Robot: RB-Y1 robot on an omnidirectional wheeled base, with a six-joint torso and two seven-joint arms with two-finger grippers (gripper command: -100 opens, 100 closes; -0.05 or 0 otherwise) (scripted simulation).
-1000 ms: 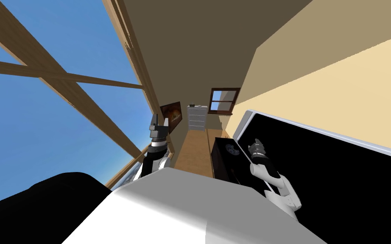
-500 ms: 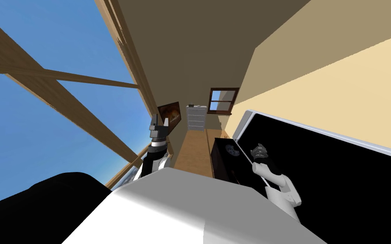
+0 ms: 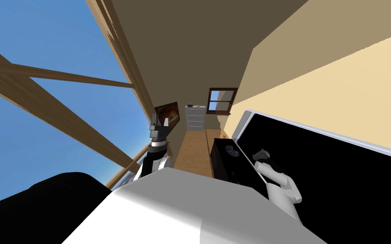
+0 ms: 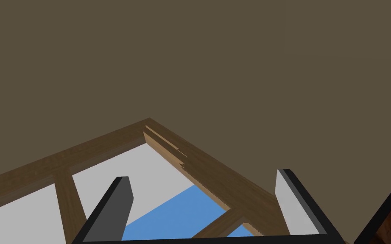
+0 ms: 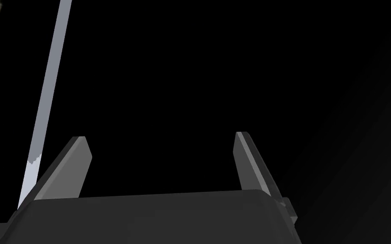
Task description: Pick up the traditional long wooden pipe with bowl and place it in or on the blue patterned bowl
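— Right gripper (image 5: 160,137), how does it stand?
— Fingers spread wide, nothing between them. In the head view it hangs right of centre, over a black area (image 3: 343,178) edged by a light grey rim (image 3: 317,129).
— And the blue patterned bowl (image 3: 232,149)?
— Just left of that gripper in the head view, near but apart, sitting on a dark cabinet (image 3: 221,165) at the frame's middle. From the wrist, a sliver of it peeks past the grey rim.
— The pipe?
— Hard to say. A small dark thing (image 3: 192,105) lies on top of the white drawers (image 3: 195,118) just above centre, well apart from both grippers. It is too small to name, so I cannot tell its long axis or which way it points.
— The room?
— Wooden floor (image 3: 194,152) runs between cabinet and drawers. A small window (image 3: 220,99) sits beside the drawers, a large window (image 3: 63,113) takes the left, and a tan wall (image 3: 339,76) the upper right.
— Left gripper (image 3: 158,123)?
— Raised left of centre, fingers wide apart, empty.
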